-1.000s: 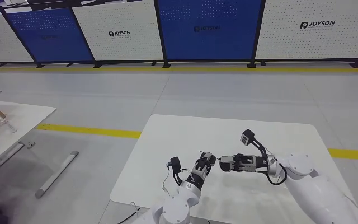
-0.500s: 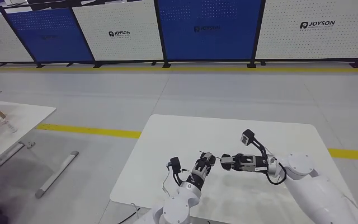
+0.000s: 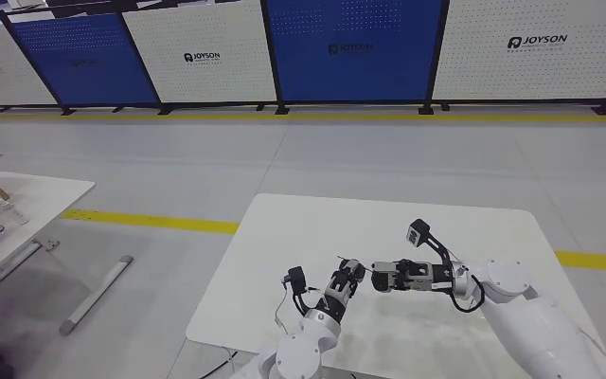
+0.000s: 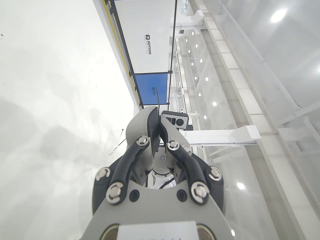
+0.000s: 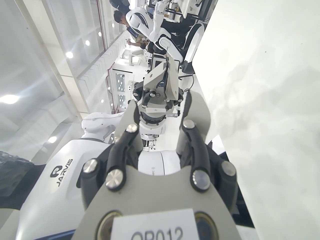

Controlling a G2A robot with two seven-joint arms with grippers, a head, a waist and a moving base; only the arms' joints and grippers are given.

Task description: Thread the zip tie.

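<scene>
White desk [image 3: 312, 227], little movement: the right end effector [image 5: 160, 106], spread wide and empty, has closed and opened again in place, facing the left end effector [image 4: 158, 126] — so I judge the threading not yet begun. The zip tie [image 4: 156, 99], a thin black strip, is clamped in the left one's closed pads above the desk's near middle — its free tip pokes out nearly straight.

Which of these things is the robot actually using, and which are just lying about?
In use: zip tie, pinched in left gripper; right gripper, open, facing it; white table beneath.
Lying about: second table, grey bar on floor, blue and white panels.
</scene>
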